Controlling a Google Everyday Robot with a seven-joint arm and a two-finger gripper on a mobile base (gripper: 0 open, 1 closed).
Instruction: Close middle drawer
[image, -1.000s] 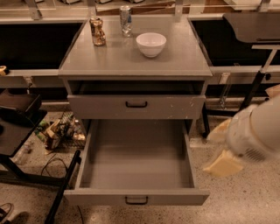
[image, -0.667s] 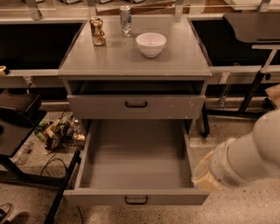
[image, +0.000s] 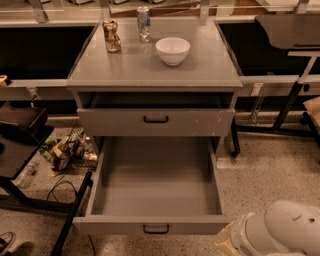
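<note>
The middle drawer (image: 157, 187) stood pulled right out, tray bare, the small black handle (image: 156, 229) on its low front panel facing me. My gripper (image: 227, 244) sat low by the drawer's right front corner, near the panel, tucked against the white arm (image: 287, 227) at the bottom edge of my view. I could not tell whether it was open or shut. The risk, as I judged it, was a push from that corner: off centre, it could rack the drawer on its runners and jam it part-way. Too hard a shove could shake the cabinet and upset the white bowl (image: 172, 50) or the silver can (image: 144, 22) on top.
</note>
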